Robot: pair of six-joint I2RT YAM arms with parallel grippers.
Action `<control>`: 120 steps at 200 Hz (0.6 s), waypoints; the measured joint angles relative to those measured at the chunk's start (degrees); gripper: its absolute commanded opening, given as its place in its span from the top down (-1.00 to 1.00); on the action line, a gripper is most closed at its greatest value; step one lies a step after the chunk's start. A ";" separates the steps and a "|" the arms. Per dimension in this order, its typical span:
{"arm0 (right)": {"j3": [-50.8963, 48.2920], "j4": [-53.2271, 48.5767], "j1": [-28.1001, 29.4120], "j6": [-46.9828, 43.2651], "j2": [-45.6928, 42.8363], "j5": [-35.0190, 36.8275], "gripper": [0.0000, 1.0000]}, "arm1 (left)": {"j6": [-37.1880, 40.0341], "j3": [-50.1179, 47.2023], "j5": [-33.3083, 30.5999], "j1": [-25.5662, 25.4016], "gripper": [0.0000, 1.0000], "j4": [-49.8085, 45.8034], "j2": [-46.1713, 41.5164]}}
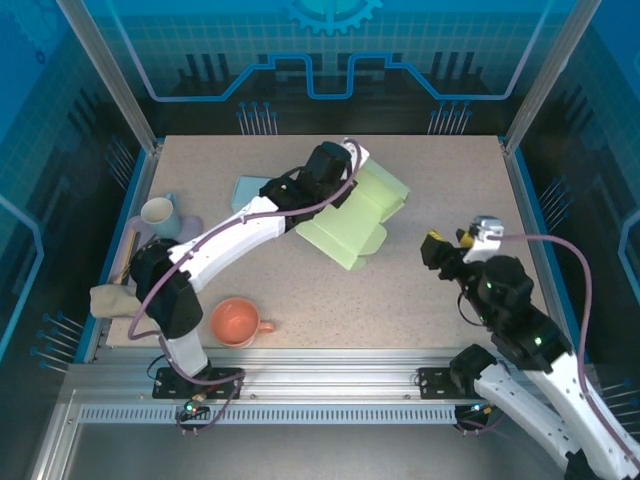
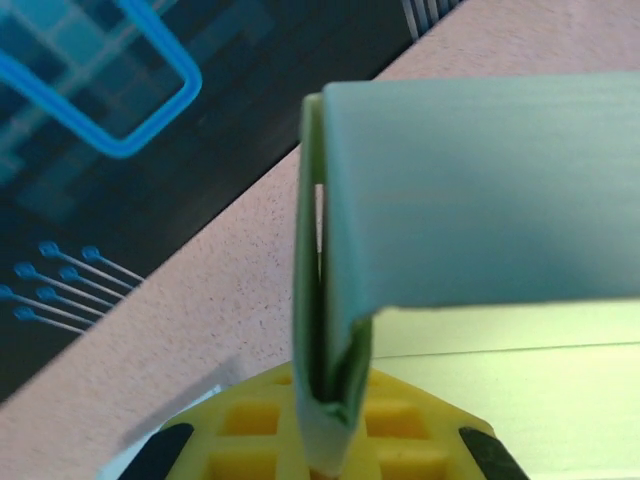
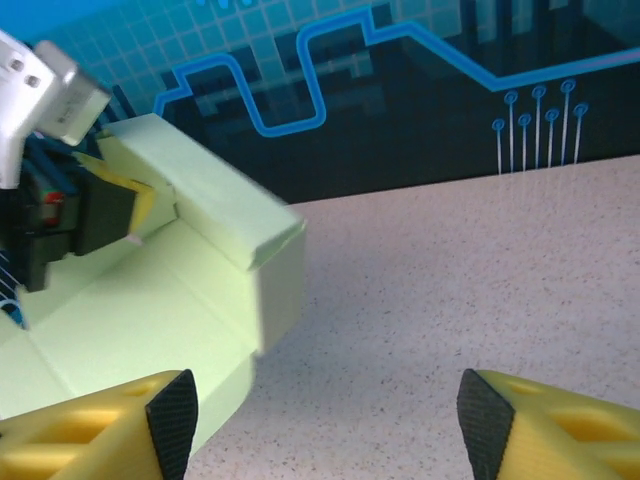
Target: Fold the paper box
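- Two arms in play; only one has contact with the box (image 1: 355, 215).
- Box position: above the far centre of the surface (image 1: 400, 310), partly folded. Flat panels are held tilted in the air and one wall (image 2: 480, 180) is raised.
- Left fingers (image 2: 240, 430): clenched on the box. The left wrist view shows a doubled-over wall edge pinched between the yellow pads, standing upright out of the grip.
- Right fingers (image 3: 560, 420): released, spread wide with nothing between them, held above bare surface.
- Governing relation: from the right fingers the box lies to the left and farther out, apart from them. In the right wrist view its raised wall and near corner sit up and left of the open gap.
- Long axis: in the top view the box runs obliquely, from near-centre toward the far right. The right arm would therefore meet its right-hand end first.
- Nearness: the left arm is already on the box, while the right is near but clear of it.
- Judgement: folding is part done. The next move likely needs the right fingers to travel left and forward to the free flap while the left grip steadies the wall.
- Risk, as judged: a push on the free end could swing the light box about the pinched edge.
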 measured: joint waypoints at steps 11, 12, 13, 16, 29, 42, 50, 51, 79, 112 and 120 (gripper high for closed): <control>-2.08 -0.04 -0.11 0.20 -3.37 0.00 -0.54 | 5.44 1.07 -2.34 -3.26 1.00 -3.76 -0.39; -2.34 -0.09 -0.11 0.22 -3.76 -0.02 -0.55 | 5.79 1.11 -2.60 -3.48 1.00 -4.00 -0.39; -2.45 -0.11 -0.11 0.13 -3.96 -0.04 -0.55 | 6.36 1.29 -3.02 -3.89 1.00 -4.50 -0.33; -2.91 -0.26 -0.11 0.11 -4.66 -0.20 -0.55 | 7.48 1.57 -3.72 -4.66 1.00 -5.53 -0.13; -3.65 -1.33 -0.17 0.11 -6.54 -0.57 -0.55 | 12.24 3.89 -7.34 -8.02 1.00 -11.30 2.27; -3.61 -1.75 -0.33 0.11 -7.39 -1.01 -0.55 | 15.19 7.28 -10.40 -9.92 1.00 -17.35 6.43; -3.61 -1.88 -0.35 0.11 -7.76 -1.11 -0.55 | 16.55 9.01 -12.13 -10.38 1.00 -20.46 9.14; -3.61 -1.92 -0.35 0.11 -7.82 -1.14 -0.55 | 16.61 9.29 -12.46 -10.43 1.00 -21.09 9.64; -3.61 -2.43 -0.37 0.11 -8.63 -1.27 -0.56 | 20.52 13.22 -18.10 -10.43 1.00 -29.92 17.99; -3.61 -2.71 -0.37 0.11 -9.03 -1.14 -0.56 | 23.96 15.13 -21.94 -10.34 1.00 -33.92 24.61; -3.61 -2.73 -0.37 0.11 -9.03 -1.01 -0.56 | 24.35 15.80 -22.29 -10.36 1.00 -34.29 25.88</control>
